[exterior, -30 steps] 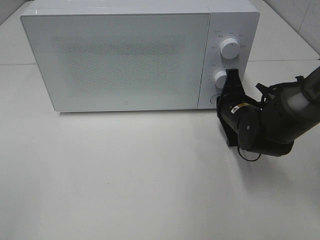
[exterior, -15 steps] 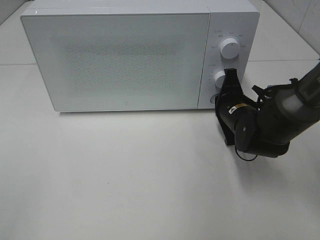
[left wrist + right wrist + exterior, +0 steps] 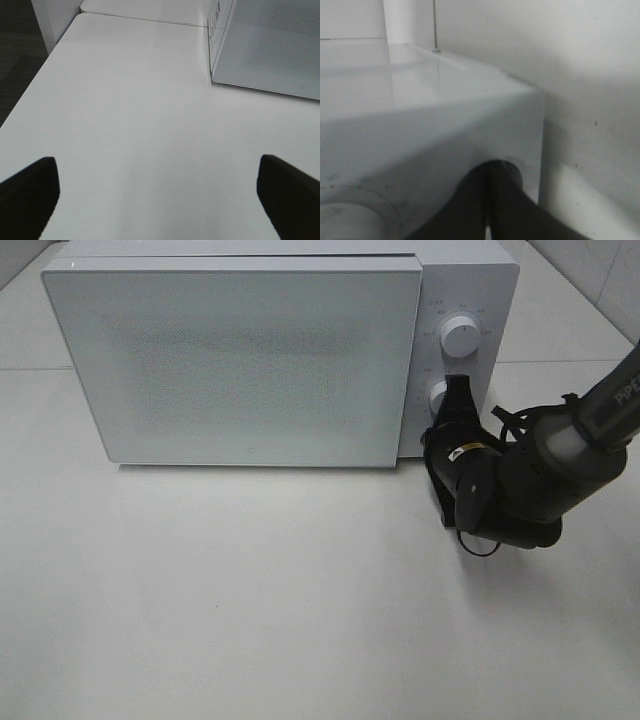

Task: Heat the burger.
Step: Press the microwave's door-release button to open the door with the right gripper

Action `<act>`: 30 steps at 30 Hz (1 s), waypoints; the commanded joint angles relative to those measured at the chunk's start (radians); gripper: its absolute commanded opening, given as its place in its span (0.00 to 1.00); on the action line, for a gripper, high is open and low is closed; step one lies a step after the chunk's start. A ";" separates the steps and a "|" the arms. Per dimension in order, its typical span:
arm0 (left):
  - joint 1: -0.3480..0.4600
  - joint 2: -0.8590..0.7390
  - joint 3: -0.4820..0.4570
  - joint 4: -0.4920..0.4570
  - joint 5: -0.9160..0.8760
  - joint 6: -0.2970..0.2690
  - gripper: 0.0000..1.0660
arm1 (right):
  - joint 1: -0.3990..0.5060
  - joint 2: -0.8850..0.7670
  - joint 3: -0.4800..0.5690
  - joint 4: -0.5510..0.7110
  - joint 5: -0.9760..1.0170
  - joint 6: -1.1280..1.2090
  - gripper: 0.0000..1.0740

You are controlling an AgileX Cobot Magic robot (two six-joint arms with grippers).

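The burger is out of view. A white microwave (image 3: 465, 280) stands at the back of the table, its door (image 3: 240, 360) standing slightly ajar along the right edge. My right gripper (image 3: 441, 430) is shut with nothing in it, its tips against the low end of the control panel beneath the lower knob (image 3: 437, 395). In the right wrist view the shut fingers (image 3: 492, 210) press into a round recess at the microwave's (image 3: 420, 115) corner. Over bare table to the left of the microwave (image 3: 270, 45), my left gripper (image 3: 160, 200) is open, empty, its fingers (image 3: 27, 195) far apart.
The upper knob (image 3: 458, 335) sits above the lower one on the panel. White table (image 3: 250, 590) spreads in front of the microwave. The table's left edge (image 3: 30, 90) drops to dark floor. A tiled wall rises at the far right.
The microwave door has popped slightly open at its right edge. My right gripper has pushed a little leftward against the panel. The left gripper shows no earlier frame.
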 commanded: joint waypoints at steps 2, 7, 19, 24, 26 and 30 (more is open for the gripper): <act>0.002 -0.012 0.002 0.000 -0.002 0.001 0.94 | -0.076 -0.022 -0.085 -0.013 -0.359 -0.018 0.00; 0.002 -0.012 0.002 0.000 -0.002 0.001 0.94 | -0.076 -0.022 -0.083 -0.018 -0.343 -0.014 0.00; 0.002 -0.012 0.002 0.000 -0.002 0.001 0.94 | -0.072 -0.022 -0.083 -0.016 -0.304 0.001 0.00; 0.002 -0.012 0.002 0.000 -0.002 0.001 0.94 | -0.057 -0.031 -0.067 -0.015 -0.287 0.001 0.00; 0.002 -0.012 0.002 0.000 -0.002 0.001 0.94 | -0.048 -0.034 -0.054 -0.015 -0.267 0.001 0.00; 0.002 -0.012 0.002 0.000 -0.002 0.001 0.94 | -0.031 -0.034 -0.033 -0.017 -0.234 0.017 0.00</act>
